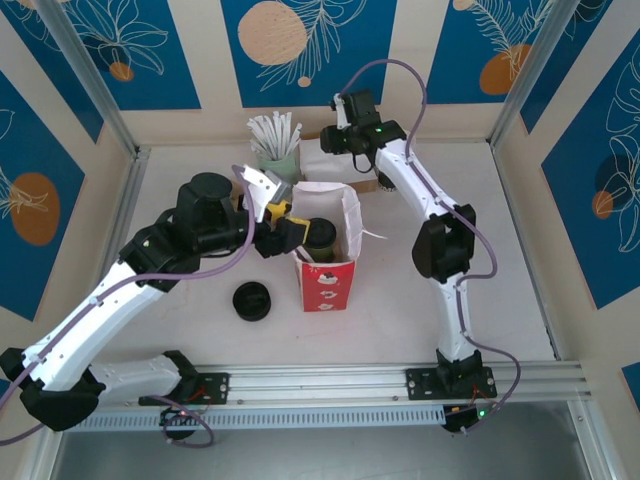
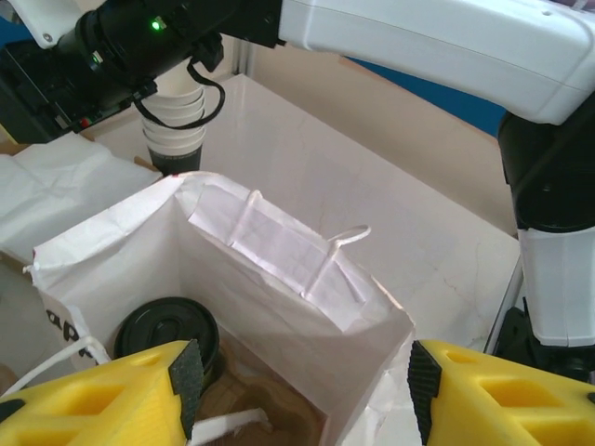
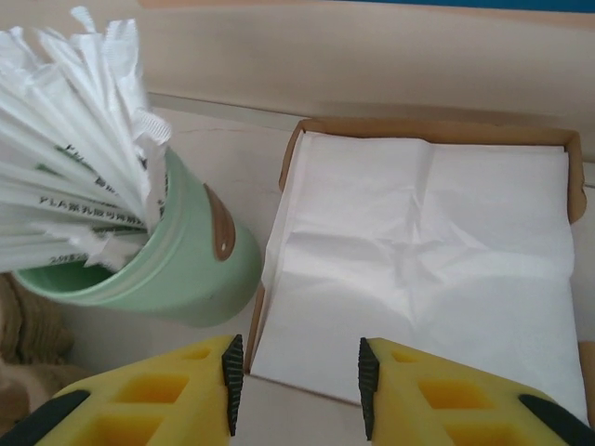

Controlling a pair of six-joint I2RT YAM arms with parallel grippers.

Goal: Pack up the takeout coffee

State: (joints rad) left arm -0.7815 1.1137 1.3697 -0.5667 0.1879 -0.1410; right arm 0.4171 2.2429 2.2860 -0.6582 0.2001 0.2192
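**Top view:** 1 coffee cup (image 1: 320,238) stands upright inside 1 red-and-white paper bag (image 1: 328,285), lid up, long axis vertical. The bag walls hide its lower part. My left gripper (image 1: 283,222) hangs at the bag mouth. 1 loose black lid (image 1: 252,300) lies left of the bag.

**Left wrist view:** My 2 fingers (image 2: 102,400) stand apart, nothing between them. The near finger cuts off part of the cup's lid. 1 stack of cups (image 2: 177,125), number unclear.

**Right wrist view:** My right gripper (image 3: 296,376) is parted and empty above 1 pile of napkins (image 3: 418,242). 1 green holder (image 3: 177,269) of straws, too many to count.
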